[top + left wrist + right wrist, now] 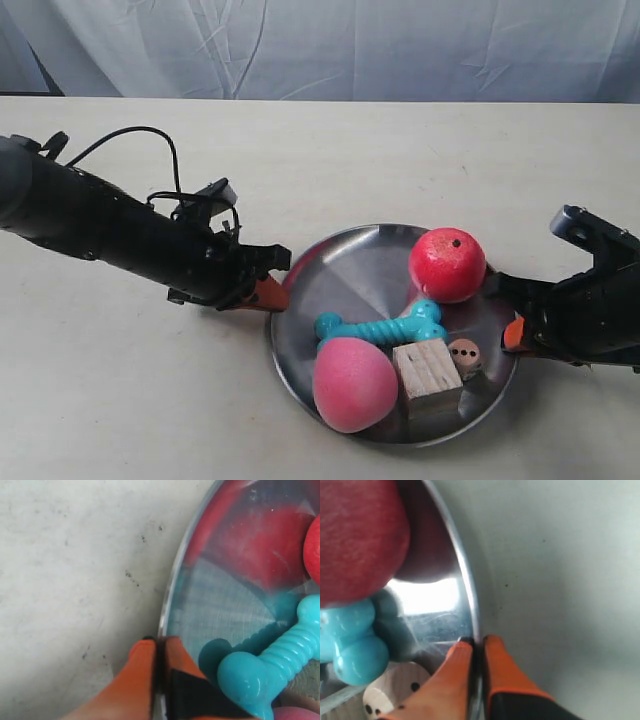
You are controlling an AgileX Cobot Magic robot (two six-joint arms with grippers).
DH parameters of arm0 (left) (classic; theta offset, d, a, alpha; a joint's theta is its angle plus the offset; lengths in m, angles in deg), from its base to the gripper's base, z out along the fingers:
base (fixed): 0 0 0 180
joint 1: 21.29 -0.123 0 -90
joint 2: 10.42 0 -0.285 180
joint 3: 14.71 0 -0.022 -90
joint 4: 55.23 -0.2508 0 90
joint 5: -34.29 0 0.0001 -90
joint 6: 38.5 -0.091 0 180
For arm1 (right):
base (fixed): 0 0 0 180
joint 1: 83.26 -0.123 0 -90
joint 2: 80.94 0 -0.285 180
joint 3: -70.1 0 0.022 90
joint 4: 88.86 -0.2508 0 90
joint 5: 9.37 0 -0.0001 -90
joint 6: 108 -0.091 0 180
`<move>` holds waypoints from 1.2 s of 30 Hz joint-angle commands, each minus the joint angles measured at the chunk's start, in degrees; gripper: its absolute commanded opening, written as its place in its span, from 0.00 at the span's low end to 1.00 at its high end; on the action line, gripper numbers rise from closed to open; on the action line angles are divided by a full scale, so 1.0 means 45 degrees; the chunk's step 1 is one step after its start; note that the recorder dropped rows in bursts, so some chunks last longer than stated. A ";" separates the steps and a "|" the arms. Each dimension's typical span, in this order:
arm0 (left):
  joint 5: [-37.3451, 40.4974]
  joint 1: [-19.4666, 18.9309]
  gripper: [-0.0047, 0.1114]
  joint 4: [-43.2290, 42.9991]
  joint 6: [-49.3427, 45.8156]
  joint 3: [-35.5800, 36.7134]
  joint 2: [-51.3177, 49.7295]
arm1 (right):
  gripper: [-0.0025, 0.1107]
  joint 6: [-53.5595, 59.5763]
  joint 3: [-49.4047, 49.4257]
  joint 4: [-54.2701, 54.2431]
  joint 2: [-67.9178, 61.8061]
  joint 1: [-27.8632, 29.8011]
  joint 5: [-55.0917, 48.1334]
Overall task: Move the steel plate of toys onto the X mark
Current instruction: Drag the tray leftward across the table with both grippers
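Steel plate (350, 270) is in the lower right of the exterior frame, over the pale worktop (120, 400); I cannot tell whether it rests there or is slightly raised. It carries its toys. A red ball (447, 264) lies toward the plate's upper right and a teal bone (380, 327) across the middle. A pink foam egg (353, 384) is at the lower left, a wooden cube (428, 374) touches the egg, and a small die (464, 354) sits just right of the cube. The left gripper (160, 642), at the plate's left edge in the exterior frame, pinches the rim between its orange fingers, one inside and one outside. The right gripper (477, 641) pinches the opposite rim likewise, near the die and ball.
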 commanded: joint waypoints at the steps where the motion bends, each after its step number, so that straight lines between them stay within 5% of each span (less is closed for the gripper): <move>1: 0.1519 0.0175 0.04 0.0439 0.0074 -0.0043 0.0471 | 0.02 0.0180 -0.0319 -0.0415 0.0127 -0.0111 -0.1043; 36: 0.2032 -0.0647 0.04 -0.1945 0.2692 -0.1066 0.0926 | 0.01 0.0107 -0.2850 -0.0470 -0.1272 -0.0134 -0.2557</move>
